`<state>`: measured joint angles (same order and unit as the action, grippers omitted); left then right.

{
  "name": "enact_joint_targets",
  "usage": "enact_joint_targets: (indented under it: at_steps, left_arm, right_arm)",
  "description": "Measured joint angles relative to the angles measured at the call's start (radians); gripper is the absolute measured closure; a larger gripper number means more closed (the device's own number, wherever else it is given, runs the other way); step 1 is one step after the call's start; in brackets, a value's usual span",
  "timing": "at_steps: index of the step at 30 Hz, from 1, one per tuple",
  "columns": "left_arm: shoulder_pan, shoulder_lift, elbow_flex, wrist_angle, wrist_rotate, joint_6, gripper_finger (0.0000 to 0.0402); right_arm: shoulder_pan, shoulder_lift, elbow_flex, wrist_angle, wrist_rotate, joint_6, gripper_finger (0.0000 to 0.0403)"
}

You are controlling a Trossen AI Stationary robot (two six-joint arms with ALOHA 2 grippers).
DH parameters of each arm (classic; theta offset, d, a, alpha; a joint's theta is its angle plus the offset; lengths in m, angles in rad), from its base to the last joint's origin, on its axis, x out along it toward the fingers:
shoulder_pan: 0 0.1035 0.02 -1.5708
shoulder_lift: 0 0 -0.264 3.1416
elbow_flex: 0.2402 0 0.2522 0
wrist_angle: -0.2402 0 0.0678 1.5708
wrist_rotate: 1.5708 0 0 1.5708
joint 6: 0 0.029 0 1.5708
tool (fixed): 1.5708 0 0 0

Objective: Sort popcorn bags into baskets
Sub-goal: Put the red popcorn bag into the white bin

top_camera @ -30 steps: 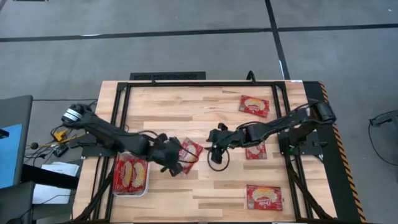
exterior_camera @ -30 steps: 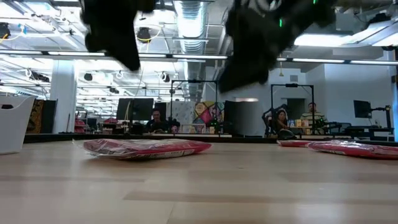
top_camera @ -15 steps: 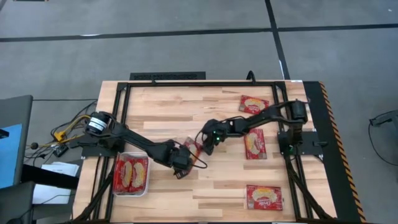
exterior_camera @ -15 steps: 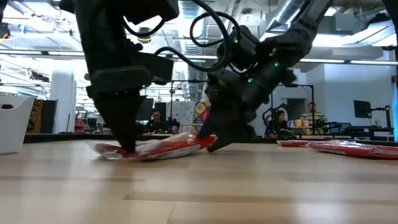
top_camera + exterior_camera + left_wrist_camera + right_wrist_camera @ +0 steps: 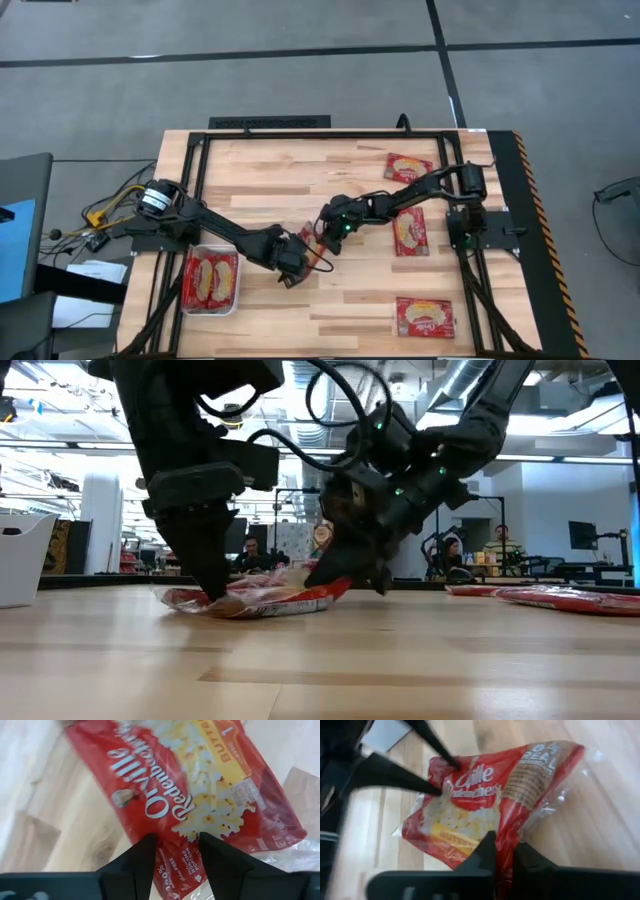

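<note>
One red popcorn bag (image 5: 308, 239) lies flat mid-table between both grippers. My left gripper (image 5: 296, 257) points down onto its end nearer the table's left (image 5: 190, 600), fingers open. My right gripper (image 5: 325, 233) slants in from the right and is shut on the bag's opposite end. The white basket (image 5: 211, 313) sits at the near left with red bags (image 5: 211, 278) lying flat inside. Three more popcorn bags lie flat on the right half: far (image 5: 408, 168), middle (image 5: 410, 231) and near (image 5: 425, 317). My left gripper stands over the bag's end (image 5: 178, 863), which shows between its two spread fingers (image 5: 142, 857). The fingers point steeply down and their tips reach the bag's surface (image 5: 213, 596). Whether they pinch it I cannot tell. The bag lies on the table there. My right gripper pinches the bag's edge (image 5: 506, 839) at its right-hand end between its two fingers, which slant down from the table's right. The red wrapper is creased where they meet. That end (image 5: 338, 589) sits slightly raised while the remainder lies on the wood.
A black frame (image 5: 320, 134) runs along the table's far edge and down both sides. The two arms meet close together over the table's middle. Bare wood lies in the near middle (image 5: 330, 310) and the far left (image 5: 270, 170).
Both grippers have come down from well above the table onto the middle bag, the left one onto its left end, the right one moving toward the table's left onto its right end. The bag's right end now sits a little raised.
</note>
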<state>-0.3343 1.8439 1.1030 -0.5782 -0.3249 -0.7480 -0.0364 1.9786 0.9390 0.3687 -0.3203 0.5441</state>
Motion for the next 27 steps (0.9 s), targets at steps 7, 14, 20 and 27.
enact_joint_targets:
  at_steps: [7,14,20,27]
  left_arm:
    - [-0.063,-0.160,-0.002,-0.128,-0.095,-0.082,0.0235]
    - [-0.132,-0.321,-0.002,-0.038,-0.145,-0.031,0.0205]
    - [-0.147,-0.373,0.000,0.078,-0.027,-0.003,0.0177]
    - [-0.141,-0.394,0.002,0.017,-0.079,-0.132,0.0157]
  right_arm:
    - [0.091,-0.082,-0.002,-0.004,0.060,-0.329,0.0378]
    - [0.184,-0.169,-0.001,0.036,0.258,-0.416,0.0383]
    - [0.220,-0.216,-0.001,0.067,0.371,-0.476,0.0376]
    - [0.257,-0.230,-0.001,0.122,0.396,-0.568,0.0380]
